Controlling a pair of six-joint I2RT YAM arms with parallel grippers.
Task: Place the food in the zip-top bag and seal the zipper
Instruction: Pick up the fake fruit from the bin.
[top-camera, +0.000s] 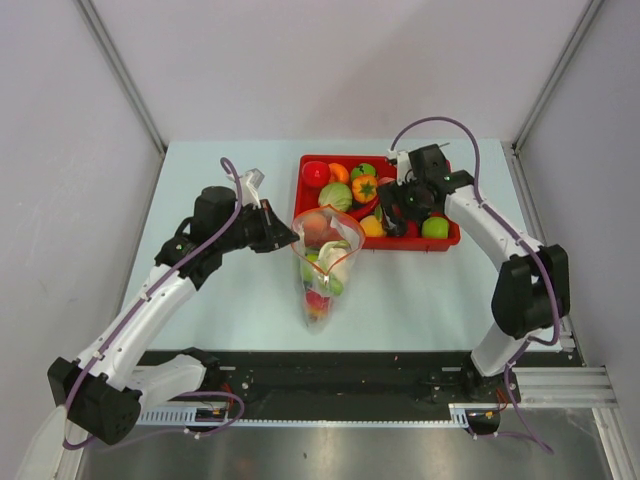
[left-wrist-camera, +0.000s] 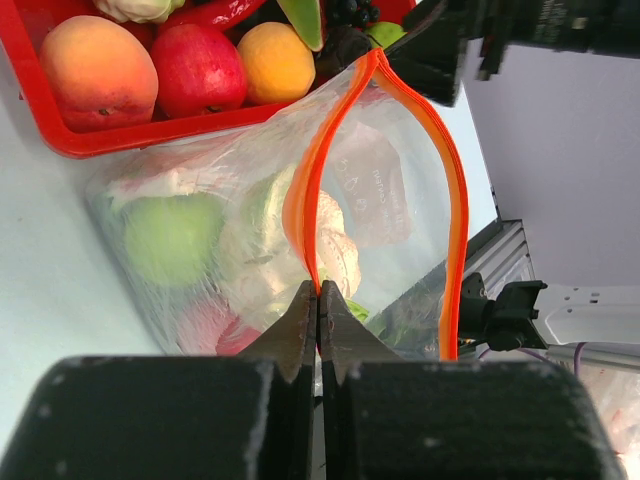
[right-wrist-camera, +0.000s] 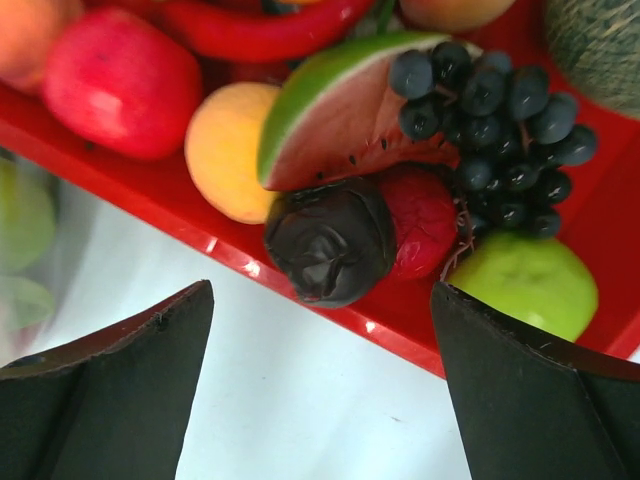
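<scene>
Clear bag on the pale table, just in front of the red tray, narrowing toward the arm bases, mouth turned to the tray's near-left corner and gaping wide. Seen through the crinkled plastic: a green apple, a pale cauliflower, something red lower down, too blurred to name. Around the mouth, the orange-red zipper, unsealed, its two sides bowed well apart and joining at the end by the tray. Pinched on the side nearer the left arm between the pressed-together jaws of the left gripper, only the thin strip between them.

More food heaped in the tray: beside the bag a peach, a red apple, a small orange fruit; toward the right end a watermelon slice, black grapes, a dark brown lumpy fruit with a red berry touching it, another green apple, a red chilli behind. Right gripper above that right end, fingers spread wide, holding nothing, the dark fruit and the tray's near wall showing in the gap.
</scene>
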